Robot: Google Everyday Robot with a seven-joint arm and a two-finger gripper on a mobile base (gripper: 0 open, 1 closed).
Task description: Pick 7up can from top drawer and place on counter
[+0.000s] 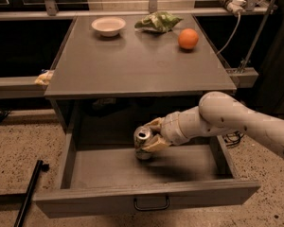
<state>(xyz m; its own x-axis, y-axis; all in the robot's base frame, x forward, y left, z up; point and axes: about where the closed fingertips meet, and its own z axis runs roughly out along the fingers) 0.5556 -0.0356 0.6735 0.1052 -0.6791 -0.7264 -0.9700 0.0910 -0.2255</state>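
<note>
The top drawer (146,197) of the grey cabinet is pulled open, its flat front with a small dark wire handle facing me. The 7up can (142,144), silvery with a shiny pull-tab top, stands inside it near the middle. My gripper (154,135) reaches in from the right on a white arm, and its tan fingers (156,144) are closing around the can's right side, one behind and one in front. The can looks slightly tilted and at or just above the drawer floor. The counter (137,65) lies flat above the drawer.
On the counter's far edge sit a white bowl (108,25), a green crumpled bag (158,21) and an orange (188,39). A black pole (29,192) lies on the speckled floor at the left. Rails and a cable run behind the cabinet.
</note>
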